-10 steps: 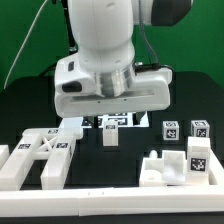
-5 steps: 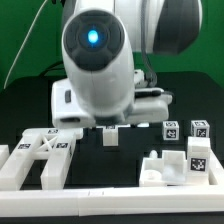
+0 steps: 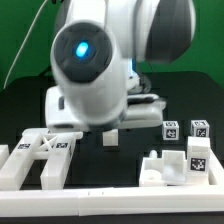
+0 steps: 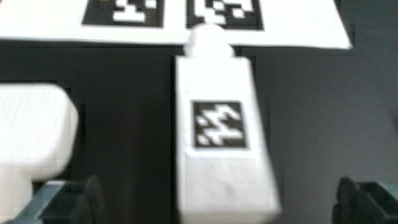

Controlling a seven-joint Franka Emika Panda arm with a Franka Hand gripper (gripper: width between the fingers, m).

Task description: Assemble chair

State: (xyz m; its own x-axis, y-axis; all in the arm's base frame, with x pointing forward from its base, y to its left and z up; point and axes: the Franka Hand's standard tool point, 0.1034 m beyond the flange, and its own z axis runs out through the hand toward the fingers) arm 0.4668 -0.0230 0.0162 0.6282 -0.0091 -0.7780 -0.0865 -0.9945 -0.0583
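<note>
Two fingers [image 4: 64,198] of my tool [image 4: 217,199] stand wide apart, gripping nothing; between them, untouched, a tagged white chair leg [image 4: 217,115] lies on the black bench [image 4: 107,65], its narrow end at the marker board's [image 4: 45,22] edge; a rounded white part [image 4: 32,125] lies just beside it; in the exterior view, the cross-braced panel [image 3: 35,152] sits at eight o'clock, a stepped slab [image 3: 165,168] at four o'clock, tagged blocks [image 3: 170,130] at three o'clock.

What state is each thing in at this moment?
Gripper: open, fingers either side of the leg, not touching it.
Leg: lying flat, not gripped.
Cross-braced panel: lying flat, unattached.
Notched block: lying loose, unattached.
Two small blocks: standing, unattached.
</note>
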